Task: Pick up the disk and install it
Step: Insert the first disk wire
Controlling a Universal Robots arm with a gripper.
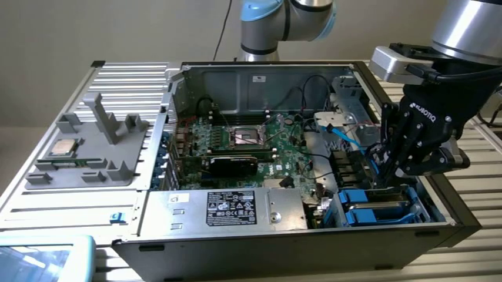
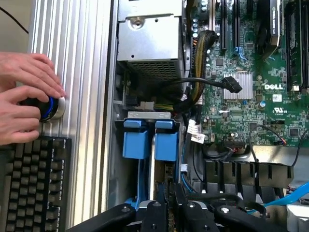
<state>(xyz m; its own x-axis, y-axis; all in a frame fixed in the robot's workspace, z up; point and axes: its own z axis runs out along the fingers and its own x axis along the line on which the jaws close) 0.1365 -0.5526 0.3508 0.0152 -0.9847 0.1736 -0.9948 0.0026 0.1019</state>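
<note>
one gripper (image 1: 385, 183) dips into the corner of the open case (image 1: 274, 247), fingers nearly together and seemingly clamped on the blue-framed disk (image 1: 375, 214) standing in its bay, the install step apparently under way, seating calling for a straight, square push.

This was a robotics lab bench: a Universal Robots arm (image 1: 284, 20) stood behind an open Dell desktop case (image 1: 235, 88) on a slatted aluminium table (image 1: 126, 88), near a keyboard (image 2: 34, 183).

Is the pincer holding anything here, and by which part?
Cannot be told: the pincer is down at the blue-framed disk in the drive bay, but no grip is visible.
</note>
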